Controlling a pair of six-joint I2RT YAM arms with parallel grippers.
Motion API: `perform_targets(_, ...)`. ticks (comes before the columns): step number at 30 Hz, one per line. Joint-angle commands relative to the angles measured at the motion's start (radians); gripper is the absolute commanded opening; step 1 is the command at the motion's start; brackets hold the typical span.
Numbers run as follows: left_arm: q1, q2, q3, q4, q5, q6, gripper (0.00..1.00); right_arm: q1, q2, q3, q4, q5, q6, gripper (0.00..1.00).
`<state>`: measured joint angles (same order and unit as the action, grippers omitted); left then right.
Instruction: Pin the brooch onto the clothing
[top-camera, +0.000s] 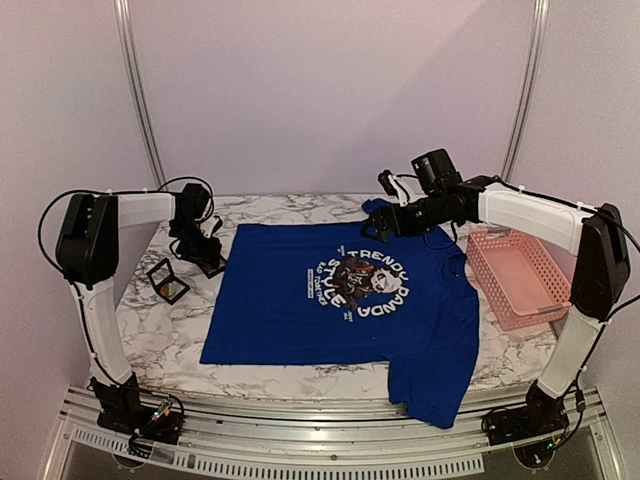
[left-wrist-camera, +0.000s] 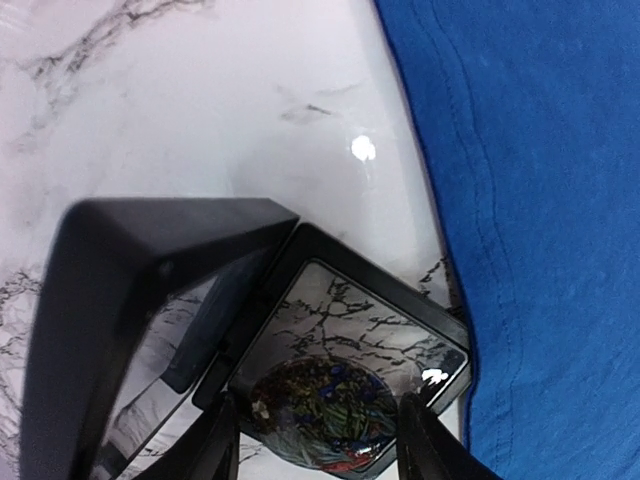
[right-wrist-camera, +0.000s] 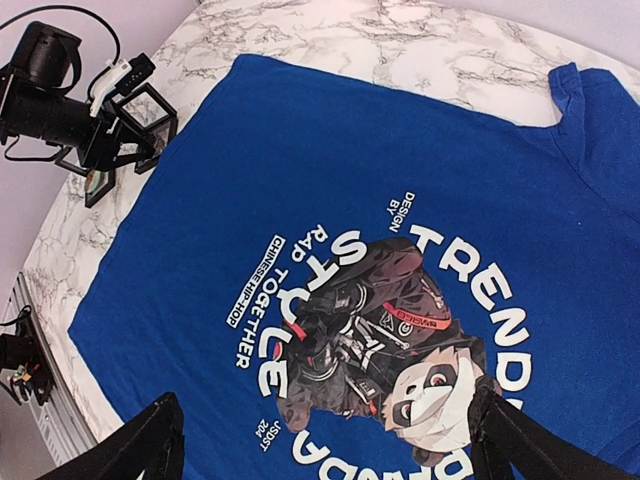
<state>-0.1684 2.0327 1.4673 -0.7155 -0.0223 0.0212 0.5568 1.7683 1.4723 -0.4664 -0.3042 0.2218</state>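
Top view: the clothing (top-camera: 300, 300) lies mid-frame on the bench (top-camera: 160, 325), with a pink basket (top-camera: 483, 268) at right. Left wrist view, lower centre: the brooch (left-wrist-camera: 320, 405) sits in an open black box (left-wrist-camera: 345, 315), the left end effector (left-wrist-camera: 318, 430) flanking it; pinching or not, I cannot tell. Right wrist view: the right end effector (right-wrist-camera: 330, 450) hangs spread wide over the print (right-wrist-camera: 370, 330).

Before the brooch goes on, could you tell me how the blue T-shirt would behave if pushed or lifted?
The T-shirt is probably floppy: one corner droops over the table edge. A push would likely bunch it rather than slide it whole, judging by the folds near its sleeve. Lifted, it should sag.
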Motion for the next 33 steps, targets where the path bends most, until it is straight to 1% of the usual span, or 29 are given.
perform_targets(1, 0.006, 0.048, 0.000, -0.006, 0.070, 0.000, 0.51, 0.009, -0.012, 0.031, -0.027, 0.026, -0.015, 0.98)
perform_targets(14, 0.007, -0.013, -0.010, 0.002, 0.058, 0.032, 0.32, 0.011, -0.012, 0.039, -0.037, 0.026, -0.022, 0.98)
perform_targets(21, 0.006, -0.073, -0.012, -0.011, 0.071, 0.062, 0.28, 0.011, -0.021, 0.039, -0.033, 0.018, -0.022, 0.98)
perform_targets(26, 0.006, -0.085, -0.023, -0.014, 0.072, 0.082, 0.27, 0.012, -0.025, 0.042, -0.029, 0.013, -0.021, 0.98)
perform_targets(28, 0.005, -0.074, -0.024, -0.018, 0.064, 0.089, 0.29, 0.012, -0.027, 0.045, -0.032, 0.010, -0.021, 0.98)
perform_targets(29, 0.004, -0.069, -0.023, -0.019, 0.063, 0.094, 0.33, 0.011, -0.027, 0.045, -0.033, 0.009, -0.022, 0.98)
perform_targets(33, -0.013, -0.024, 0.019, -0.054, 0.032, 0.134, 0.54, 0.012, -0.030, 0.040, -0.032, 0.008, -0.021, 0.98)
